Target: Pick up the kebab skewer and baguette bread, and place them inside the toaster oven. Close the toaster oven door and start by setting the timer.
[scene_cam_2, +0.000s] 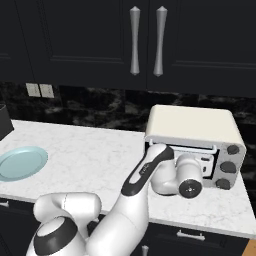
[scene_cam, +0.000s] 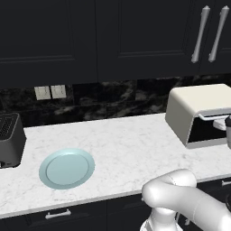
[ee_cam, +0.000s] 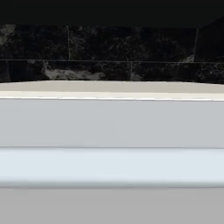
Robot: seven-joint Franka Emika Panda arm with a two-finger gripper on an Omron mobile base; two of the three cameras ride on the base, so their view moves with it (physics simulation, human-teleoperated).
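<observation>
Hovering right at the front of the toaster oven (scene_cam_2: 192, 125), my hand (scene_cam_2: 193, 168) faces the door (scene_cam_2: 206, 161), level with its upper part. My fingers are spread wide; whether they touch the door I cannot tell, since my own wrist hides them in the right base view. The door stands upright against the oven's front, with its pale handle (scene_cam_2: 192, 145) running along the top edge just above my hand. Seen from the hand itself, that handle (ee_cam: 112, 166) stretches straight across, very close. Beyond it is a flat grey strip, then the cream edge of the oven's top (ee_cam: 112, 89). Farther off, past the oven, rises the dark marbled backsplash (ee_cam: 109, 48).

To the right of my hand, on the oven's front, three dark knobs (scene_cam_2: 227, 166) sit one above another. The oven rests on the white marble desk (scene_cam: 126, 144), near its back wall. Well off to the left of my hand lies a pale blue plate (scene_cam: 66, 168), flat on the desk near the front edge. Farther left still stands a small black toaster (scene_cam: 9, 140). Above my hand hang dark cabinets with two long silver pulls (scene_cam_2: 147, 42). Two wall outlets (scene_cam: 49, 92) are set in the backsplash far to the left.
</observation>
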